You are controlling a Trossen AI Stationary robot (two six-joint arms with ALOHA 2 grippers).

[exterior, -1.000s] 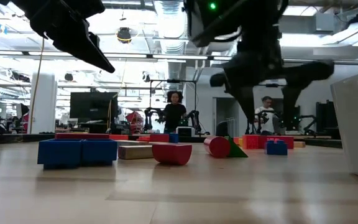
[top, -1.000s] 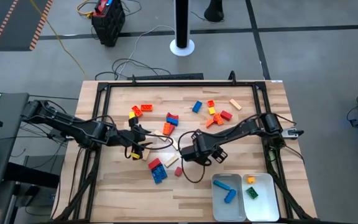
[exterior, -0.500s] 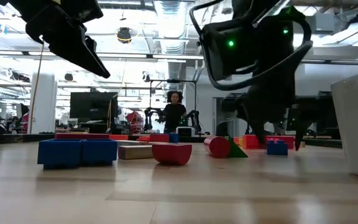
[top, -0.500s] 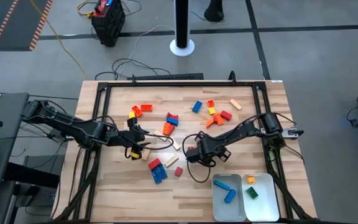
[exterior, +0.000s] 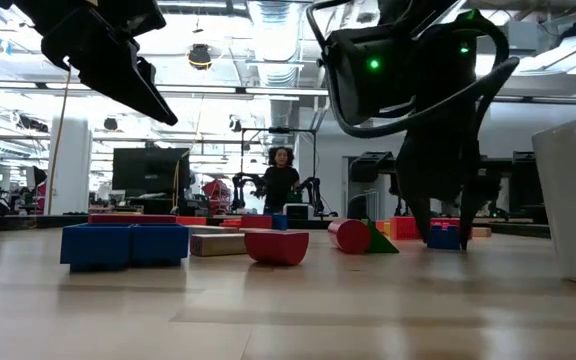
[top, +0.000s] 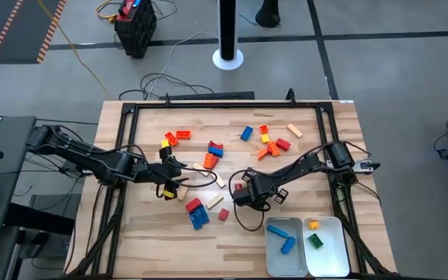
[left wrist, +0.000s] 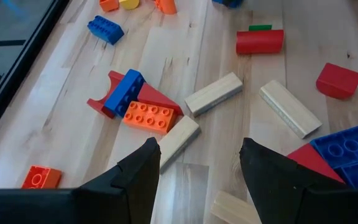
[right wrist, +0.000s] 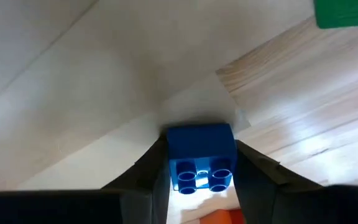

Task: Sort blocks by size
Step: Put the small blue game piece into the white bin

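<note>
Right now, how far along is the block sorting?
Early. Done: two blue blocks lie in the left white tray, an orange one and a green one in the right tray. In hand: the right gripper has a small blue block between its fingers mid-table. The left gripper hangs open. Left: most blocks are scattered on the table.

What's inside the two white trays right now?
Left tray: two blue blocks. Right tray: an orange block and a green block. Nothing covers either tray from above.
</note>
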